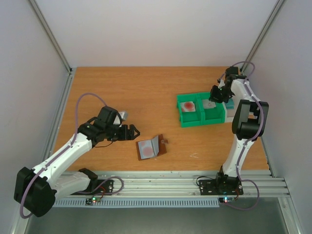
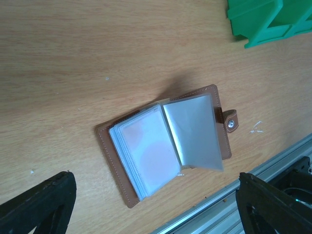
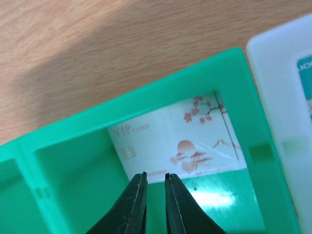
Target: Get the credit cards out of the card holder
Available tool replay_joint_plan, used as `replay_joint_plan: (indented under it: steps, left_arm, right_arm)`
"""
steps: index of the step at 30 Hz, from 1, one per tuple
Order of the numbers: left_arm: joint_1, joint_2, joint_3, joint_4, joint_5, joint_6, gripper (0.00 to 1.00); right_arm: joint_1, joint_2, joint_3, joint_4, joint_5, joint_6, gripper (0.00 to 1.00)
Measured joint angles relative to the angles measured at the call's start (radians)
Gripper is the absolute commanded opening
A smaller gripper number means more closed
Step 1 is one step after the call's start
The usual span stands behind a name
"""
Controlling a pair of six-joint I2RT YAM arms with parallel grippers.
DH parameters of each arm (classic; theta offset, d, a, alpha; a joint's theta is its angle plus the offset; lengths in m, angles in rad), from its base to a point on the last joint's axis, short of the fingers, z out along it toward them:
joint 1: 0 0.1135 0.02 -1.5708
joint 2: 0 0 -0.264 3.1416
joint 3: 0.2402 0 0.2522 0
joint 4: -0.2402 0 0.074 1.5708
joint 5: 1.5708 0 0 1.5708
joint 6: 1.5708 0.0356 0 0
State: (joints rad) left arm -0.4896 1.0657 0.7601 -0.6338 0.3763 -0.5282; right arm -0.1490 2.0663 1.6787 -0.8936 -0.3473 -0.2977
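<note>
The brown leather card holder (image 1: 151, 146) lies open near the table's front edge. In the left wrist view its clear sleeves (image 2: 148, 146) show a pale pinkish card with a red blot, and one sleeve stands up. My left gripper (image 1: 134, 131) is open and empty just left of the holder, and its fingertips (image 2: 44, 204) frame it. My right gripper (image 3: 155, 175) hovers in the green bin (image 3: 146, 102) with the jaws slightly apart and nothing between them. A white card with red blossoms (image 3: 180, 141) lies just beyond the tips. Another red-blot card (image 1: 189, 106) lies in the bin's left compartment.
The green bin (image 1: 201, 120) stands at the right middle of the table. A white bin (image 3: 278, 87) holding a teal card (image 3: 304, 68) stands against its right side. The aluminium rail (image 2: 273, 165) runs along the table's front edge, close to the holder.
</note>
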Motion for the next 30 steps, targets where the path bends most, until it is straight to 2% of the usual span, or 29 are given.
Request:
replay_joint_plan:
  steps: [6,11,18,30]
  left_arm:
    - [0.000,0.002,-0.022,0.008,-0.003,-0.015,0.82]
    - [0.000,0.010,-0.055,0.042,0.007,-0.038,0.79]
    - [0.000,0.011,-0.113,0.121,0.045,-0.091,0.79]
    - [0.000,-0.003,-0.223,0.278,0.122,-0.174,0.80]
  right_arm:
    - [0.015,-0.127,-0.071,0.005,-0.021,0.055,0.16]
    - [0.084,-0.286,-0.162,0.010,-0.029,0.117,0.16]
    - [0.241,-0.491,-0.282,0.011,-0.045,0.180,0.17]
    - [0.525,-0.711,-0.522,0.057,-0.091,0.323,0.18]
